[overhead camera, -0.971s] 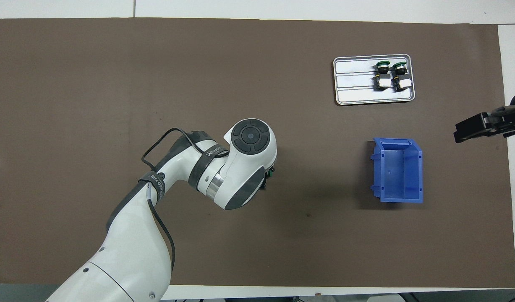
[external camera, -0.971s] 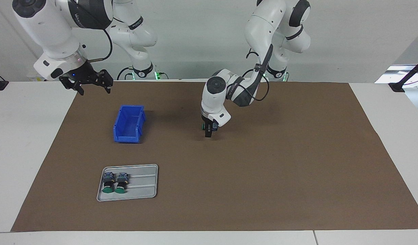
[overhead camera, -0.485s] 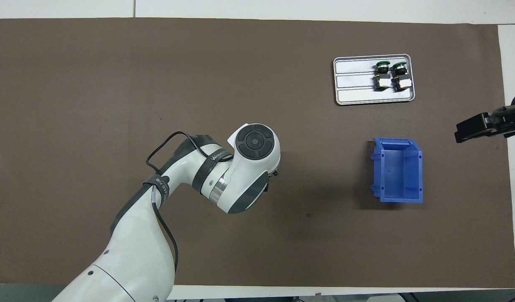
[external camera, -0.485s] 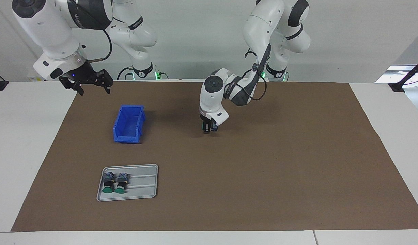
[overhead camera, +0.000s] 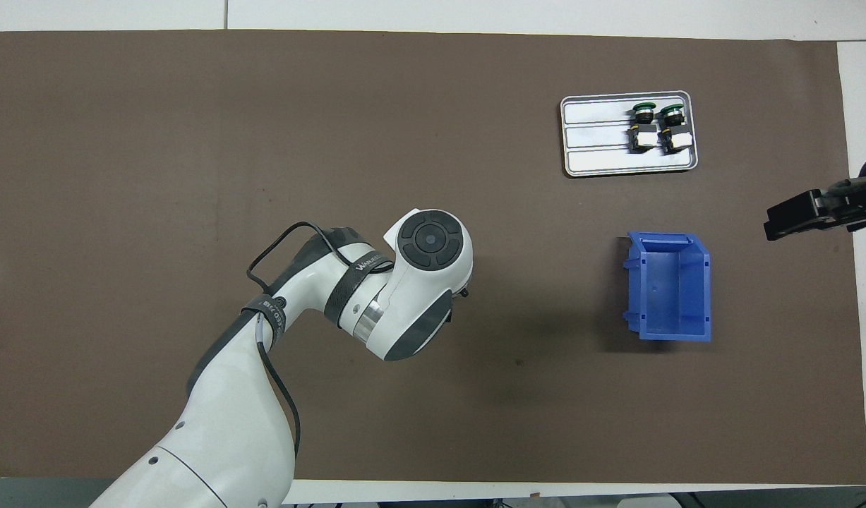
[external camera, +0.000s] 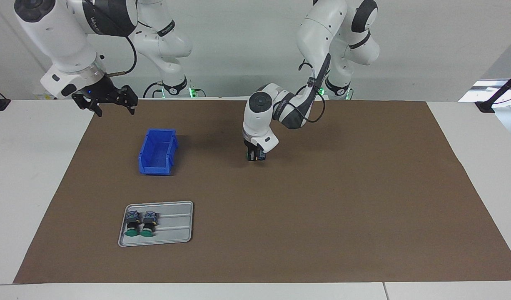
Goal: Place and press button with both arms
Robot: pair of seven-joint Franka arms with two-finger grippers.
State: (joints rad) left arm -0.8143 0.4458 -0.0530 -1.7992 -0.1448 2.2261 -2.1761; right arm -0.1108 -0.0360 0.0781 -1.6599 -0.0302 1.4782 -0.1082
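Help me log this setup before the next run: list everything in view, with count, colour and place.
button: one, blue-grey block showing, at the left gripper, low over the middle of the mat
buttons on tray: two, green caps, side by side at the tray's end toward the right arm
tray: one, silver-grey, on the mat farther from the robots than the bin
bin: one, blue, open top, on the mat toward the right arm's end
mat: one, brown, covering the white table
left gripper: one, black, at the button
right gripper: one, black, open, raised, waiting over the mat's edge
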